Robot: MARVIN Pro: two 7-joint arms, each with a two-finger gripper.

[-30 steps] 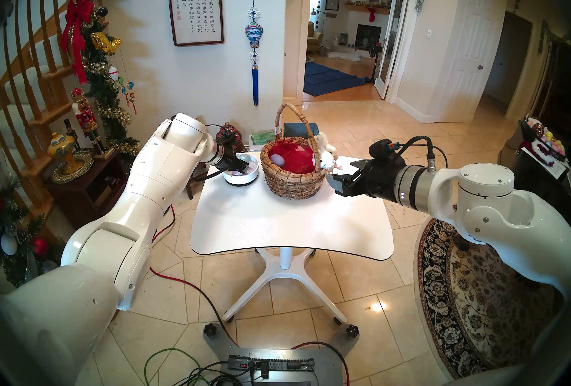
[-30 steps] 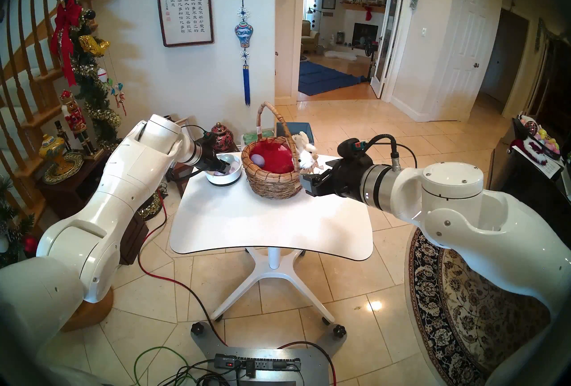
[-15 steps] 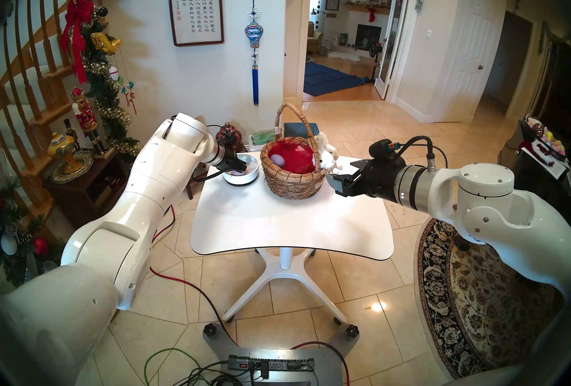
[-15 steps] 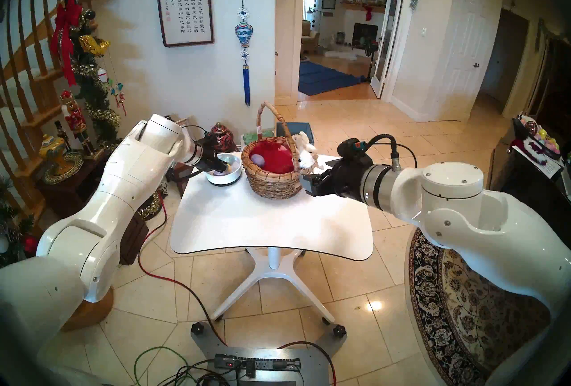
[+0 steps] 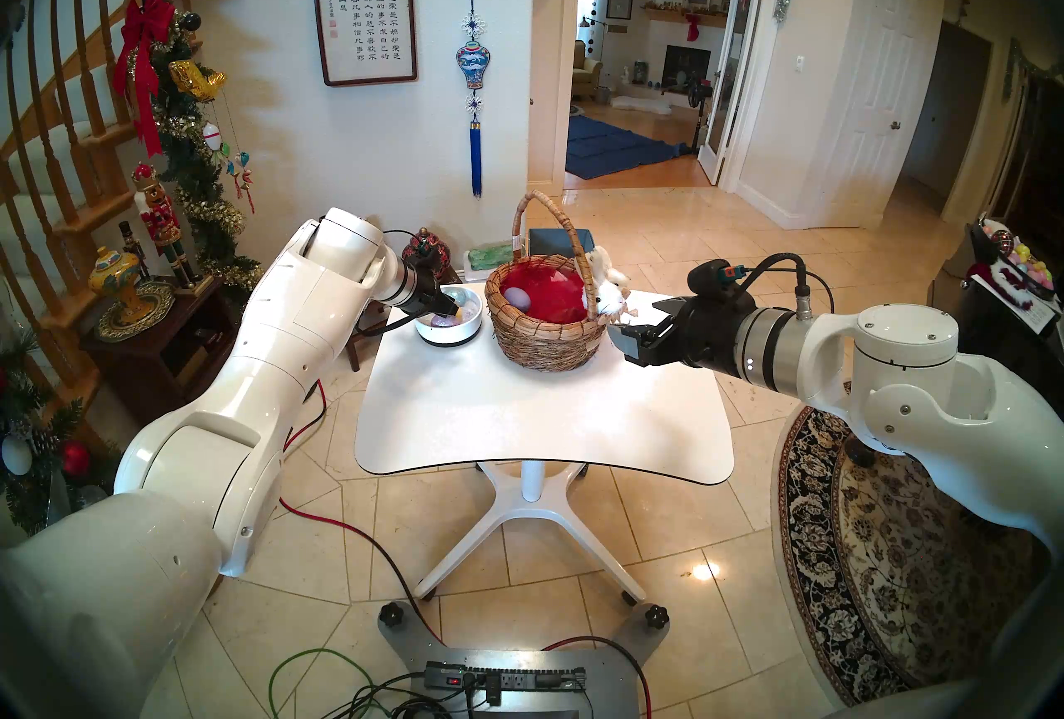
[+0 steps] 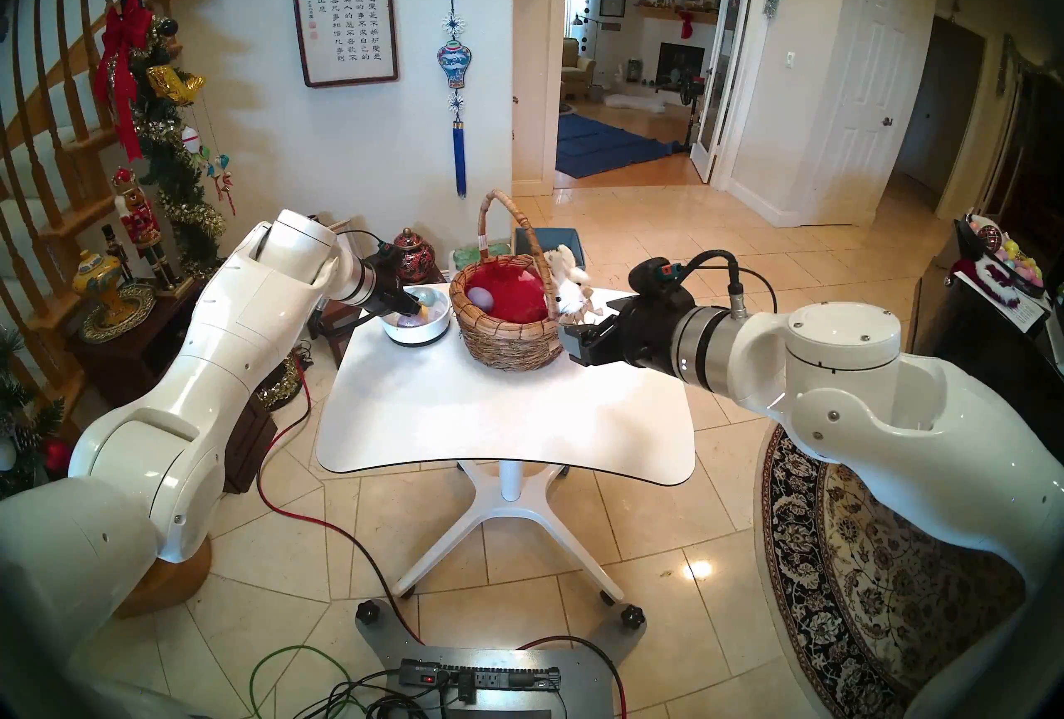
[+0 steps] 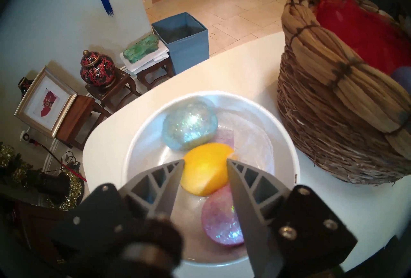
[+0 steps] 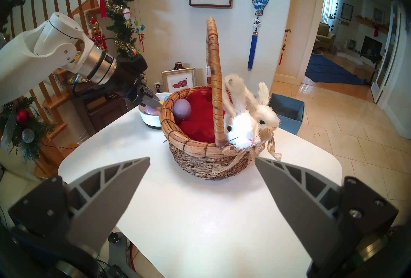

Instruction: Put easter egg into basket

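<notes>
A yellow easter egg (image 7: 206, 170) lies in a white bowl (image 7: 287, 144) at the table's far left, among a blue glitter egg (image 7: 190, 129) and a pink glitter egg (image 7: 220, 222). My left gripper (image 7: 205, 161) reaches down into the bowl (image 5: 449, 338), its two fingers pressed against the yellow egg's sides. Just right of the bowl stands the brown wicker basket (image 5: 541, 343) with red lining, a tall handle and white plush bunnies (image 8: 240, 128) on its rim. A purple egg (image 8: 182, 109) rests inside it. My right gripper (image 5: 633, 326) hovers open beside the basket's right side, holding nothing.
The small white pedestal table (image 5: 541, 424) carries only the bowl and the basket. Beyond its far edge stand a blue fabric bin (image 7: 184, 46) and low wooden side tables with a red-black jar (image 7: 97, 68). A patterned round rug (image 5: 898, 545) lies on the right; cables cross the floor in front.
The left gripper's jaws have narrowed from wide open to a grip on the yellow egg in the bowl. The right arm and the basket have not moved.
</notes>
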